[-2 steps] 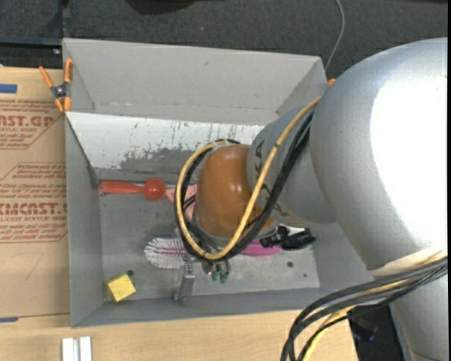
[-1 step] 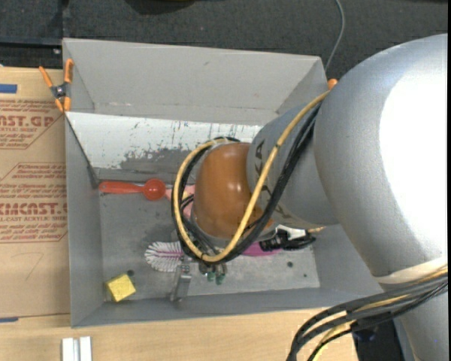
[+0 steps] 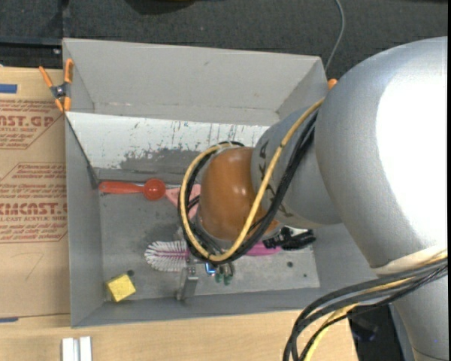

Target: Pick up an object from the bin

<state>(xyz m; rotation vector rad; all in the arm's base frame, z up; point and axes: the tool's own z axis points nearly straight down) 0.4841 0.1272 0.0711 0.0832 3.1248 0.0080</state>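
My gripper (image 3: 186, 286) hangs low over the front of the bin floor, just below the arm's orange cover. Right beside it, to its upper left, lies a brush with white bristles (image 3: 164, 256); its pink handle runs to the right under the arm. A small yellow block (image 3: 121, 287) rests in the front left corner, to the left of the gripper. Nothing can be seen held by the gripper.
A red spoon (image 3: 132, 189) lies along the left back of the floor. A small black thing (image 3: 289, 238) sits at the right, partly under the arm. The arm and its cables cover the bin's right half.
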